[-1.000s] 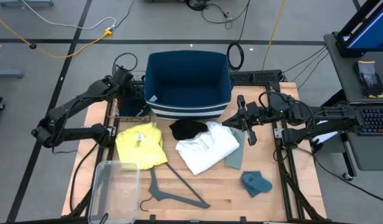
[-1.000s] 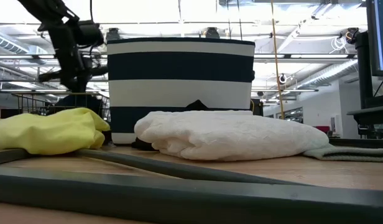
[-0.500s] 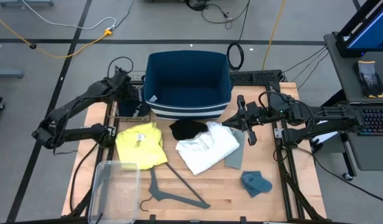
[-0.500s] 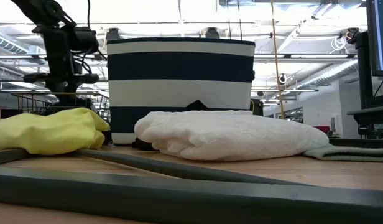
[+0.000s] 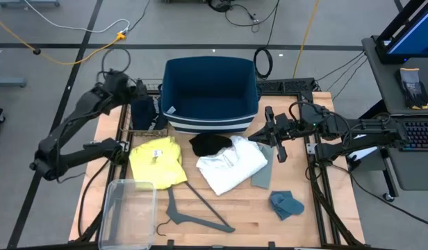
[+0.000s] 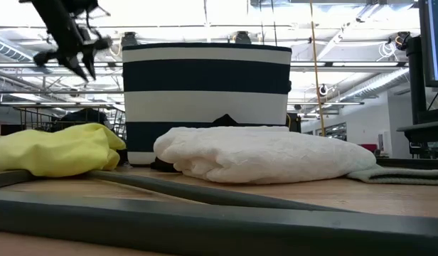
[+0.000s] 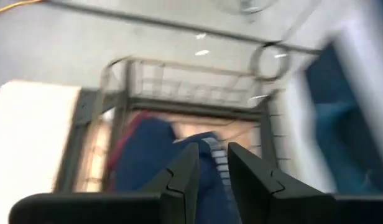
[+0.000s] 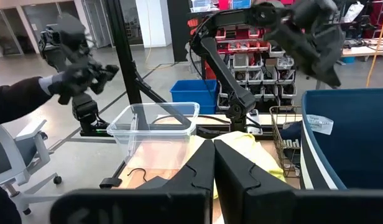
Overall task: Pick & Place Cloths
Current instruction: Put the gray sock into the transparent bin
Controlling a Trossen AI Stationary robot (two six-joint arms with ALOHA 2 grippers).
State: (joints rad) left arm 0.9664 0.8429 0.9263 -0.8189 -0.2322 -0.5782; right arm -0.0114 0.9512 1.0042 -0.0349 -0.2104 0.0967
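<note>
My left gripper [image 5: 139, 96] is high over the wire basket [image 5: 146, 123] at the table's far left. It is part open and empty, above a navy cloth [image 7: 155, 163] that lies in the basket, where a maroon edge [image 7: 125, 144] also shows. My right gripper [image 5: 278, 142] is shut and empty, beside the white cloth [image 5: 231, 165]. The yellow cloth [image 5: 157, 161], black cloth [image 5: 209, 144], white cloth and teal rags [image 5: 286, 203] lie on the table. My left gripper holds nothing between its two fingers, coming from above and slanting down. The cloth lies below the fingers, wholly in the wire basket.
A navy and white striped bin [image 5: 210, 94] stands at the far middle. A grey hanger [image 5: 193, 215] and a clear plastic box [image 5: 127, 212] lie near the front left. A person's arm [image 8: 20, 99] shows beyond the table in the right wrist view.
My left gripper has gone up out of the wire basket and a little toward the table's far left. The navy cloth stays in the basket.
</note>
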